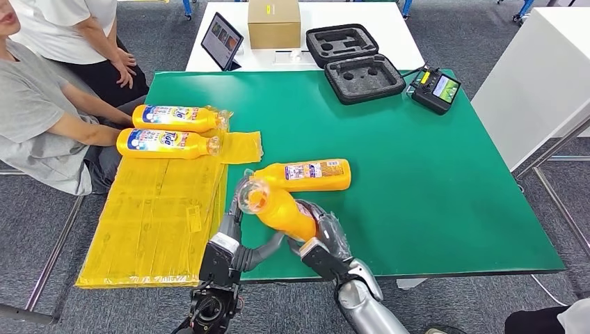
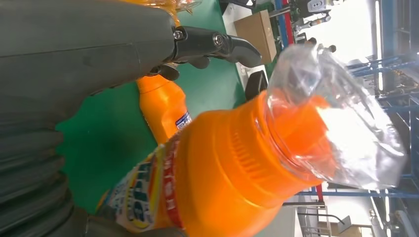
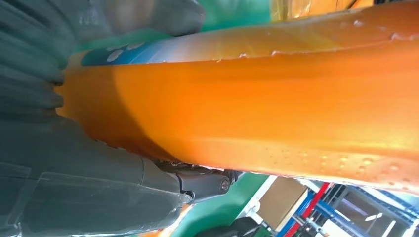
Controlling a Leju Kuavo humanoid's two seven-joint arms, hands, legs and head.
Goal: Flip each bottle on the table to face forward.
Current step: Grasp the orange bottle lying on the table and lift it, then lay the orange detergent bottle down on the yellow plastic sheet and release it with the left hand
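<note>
My right hand [image 1: 325, 240] grips the body of an orange detergent bottle [image 1: 282, 212], lifted and tilted above the green table [image 1: 431, 181] near its front edge. My left hand [image 1: 235, 209] is open beside the same bottle's cap end, which is wrapped in clear plastic. Up close, the held bottle [image 2: 222, 168] shows part of its label, with my left hand [image 2: 89, 49] beside it. The right hand [image 3: 74, 187] clasps the bottle's plain orange side [image 3: 272, 98]. Just behind, a second bottle [image 1: 309, 174] lies on its side. Two more bottles [image 1: 174, 118] [image 1: 167, 143] lie at the left.
A flat yellow-taped sheet [image 1: 160, 223] covers the table's left edge. Two people [image 1: 42, 118] are beside it. At the back are a tablet [image 1: 221, 40], a cardboard box [image 1: 274, 22], an open foam case [image 1: 355, 62] and a controller [image 1: 435, 89].
</note>
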